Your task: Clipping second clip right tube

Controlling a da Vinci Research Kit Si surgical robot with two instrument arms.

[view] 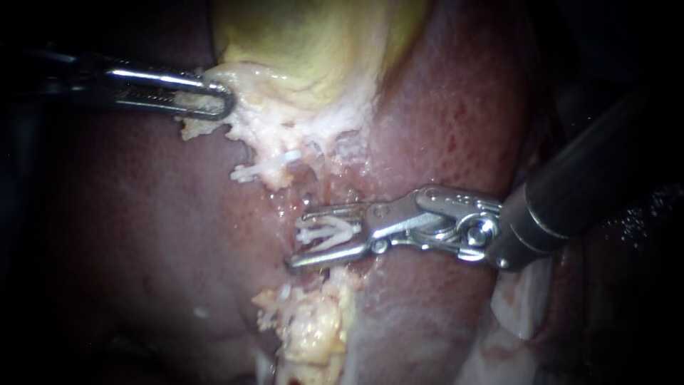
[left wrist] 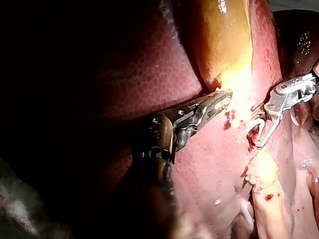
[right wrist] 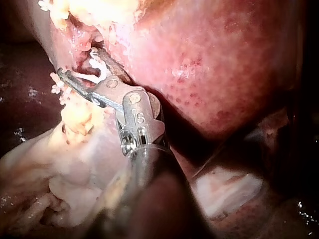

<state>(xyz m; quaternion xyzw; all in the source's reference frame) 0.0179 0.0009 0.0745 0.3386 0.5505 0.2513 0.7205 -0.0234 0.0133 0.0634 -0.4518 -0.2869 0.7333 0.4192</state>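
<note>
Now gripped between the right instrument's (view: 298, 239) wide-set jaws: a white clip (view: 326, 232), at the groove under the gallbladder (view: 313, 43). Light, springy, probably slippery; best held by both legs. Left instrument (view: 226, 100) clamped on pale tissue (view: 246, 128).

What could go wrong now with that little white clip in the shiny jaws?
The white clip sits in the right instrument's jaws, and what lies inside it is hard to see, so it might pinch the wrong tissue. Close by lies another clip; bumping it could loosen it. The left instrument grips pale tissue beside the gallbladder; a hard pull might tear it.
</note>
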